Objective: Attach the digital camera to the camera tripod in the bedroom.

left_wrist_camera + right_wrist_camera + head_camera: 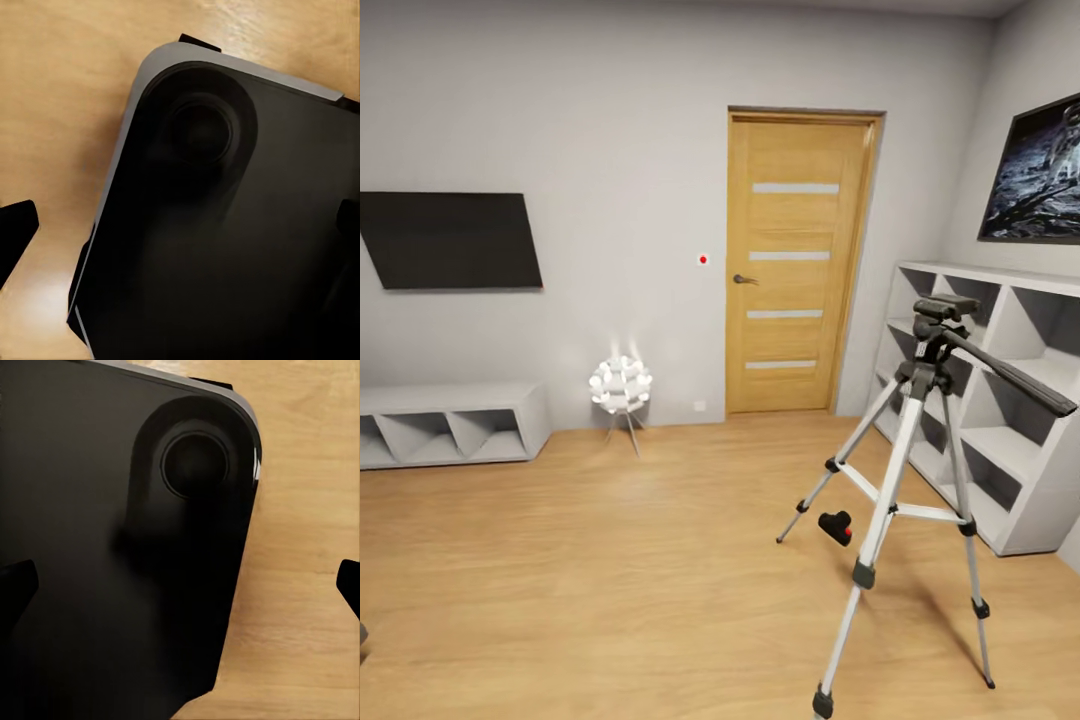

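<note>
We face the tripod (916,440); the camera (836,526) lies on the floor (610,560) between its legs. Both grippers (fingertips spread, holding nothing) should stay as they are while we drive closer, clear of those legs.

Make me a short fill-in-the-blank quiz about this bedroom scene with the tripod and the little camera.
1. The digital camera lies on the ____, not mounted.
2. It sits between the legs of the camera tripod, whose head carries ____.
3. Behind the tripod stands a white ____.
4. The wooden door is ____.

Missing words: floor; nothing; shelf; closed
</note>
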You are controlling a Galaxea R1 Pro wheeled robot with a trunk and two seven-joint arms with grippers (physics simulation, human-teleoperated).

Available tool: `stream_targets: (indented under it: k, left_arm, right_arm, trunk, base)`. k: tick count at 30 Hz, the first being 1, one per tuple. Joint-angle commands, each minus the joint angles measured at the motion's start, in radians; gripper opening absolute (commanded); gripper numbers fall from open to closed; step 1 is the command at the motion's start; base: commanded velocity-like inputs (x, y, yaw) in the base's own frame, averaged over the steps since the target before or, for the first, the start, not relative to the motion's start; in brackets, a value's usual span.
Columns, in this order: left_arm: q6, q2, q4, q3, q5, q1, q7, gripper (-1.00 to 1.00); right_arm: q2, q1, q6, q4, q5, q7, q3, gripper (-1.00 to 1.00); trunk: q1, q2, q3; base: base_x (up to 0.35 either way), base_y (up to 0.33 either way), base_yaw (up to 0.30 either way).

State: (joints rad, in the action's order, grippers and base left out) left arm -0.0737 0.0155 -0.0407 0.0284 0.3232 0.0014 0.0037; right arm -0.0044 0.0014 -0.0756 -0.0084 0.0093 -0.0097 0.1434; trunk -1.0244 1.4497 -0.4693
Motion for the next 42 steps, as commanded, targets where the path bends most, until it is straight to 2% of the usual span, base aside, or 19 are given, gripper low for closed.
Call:
stream_targets:
  k: [1,17,42]
  left_arm:
    - [-0.001,0.000,-0.001,0.003,0.002,0.000,0.000,1.00]
    - [-0.001,0.000,-0.001,0.004,0.002,0.000,0.001,1.00]
    - [-0.001,0.000,-0.001,0.004,0.002,0.000,0.002,1.00]
  right_arm:
    - [0.000,0.000,-0.001,-0.001,0.001,-0.001,0.005,1.00]
    - [0.000,0.000,-0.001,-0.001,0.001,-0.001,0.005,1.00]
    - [-0.002,0.000,-0.001,-0.001,0.000,-0.001,0.005,1.00]
  trunk:
    - [-0.001,0.000,-0.001]
    - [-0.001,0.000,-0.001]
    - [-0.001,0.000,-0.001]
  base:
    - [0.295,0.213,-0.146]
    - [0.245,0.237,-0.231]
    - [0.011,0.017,-0.246]
